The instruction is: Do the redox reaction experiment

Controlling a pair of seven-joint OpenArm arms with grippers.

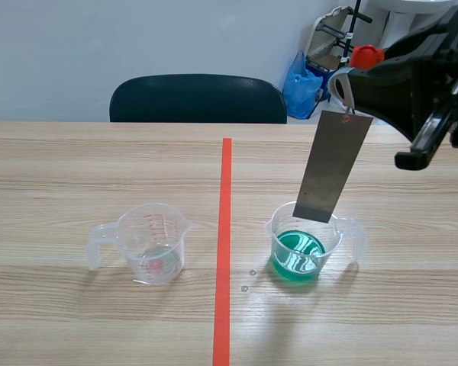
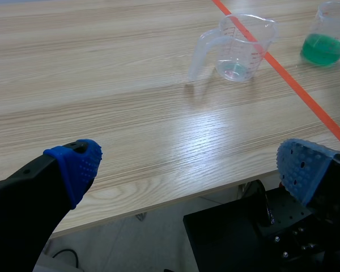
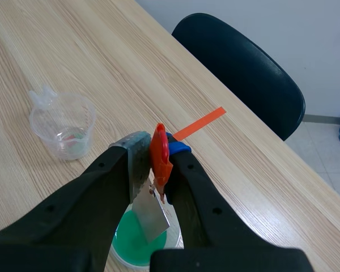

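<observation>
Scene view: at the upper right, the right gripper [image 1: 349, 84] pinches a metal strip [image 1: 333, 168] with a red clip [image 1: 366, 56]. The strip's lower end hangs at the mouth of the green-liquid measuring cup [image 1: 299, 255], lower right of centre. A clear measuring cup [image 1: 154, 244] stands lower left.

Left wrist view: the left gripper [image 2: 187, 164] is spread wide off the table [image 2: 102, 85] edge, both cups well ahead.

Right wrist view: the fingers squeeze strip and clip above the green cup.

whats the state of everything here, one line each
left gripper: open, holding nothing
right gripper: shut on red clip, raised
red clip: gripped, metal strip hanging from it
metal strip: hanging upright, lower end about at the green cup rim
green cup: upright, part full of green liquid
clear cup: upright, nearly empty
</observation>
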